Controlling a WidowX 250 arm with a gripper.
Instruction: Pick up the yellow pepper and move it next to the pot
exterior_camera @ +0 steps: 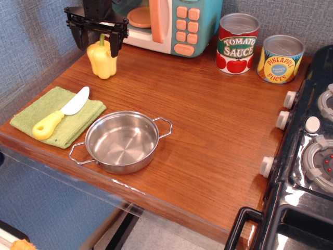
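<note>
The yellow pepper [102,61] stands upright at the back left of the wooden counter, in front of the toy microwave. My black gripper [97,42] hangs open directly over it, one finger on each side of its top and stem, not closed on it. The steel pot [122,141] with two wire loop handles sits empty near the front edge, well in front of and to the right of the pepper.
A green cloth [58,115] with a yellow-handled toy knife [56,119] lies left of the pot. A toy microwave [158,23] stands behind the pepper. A tomato sauce can [237,44] and a pineapple can [280,59] stand at the back right. A toy stove [307,151] borders the right.
</note>
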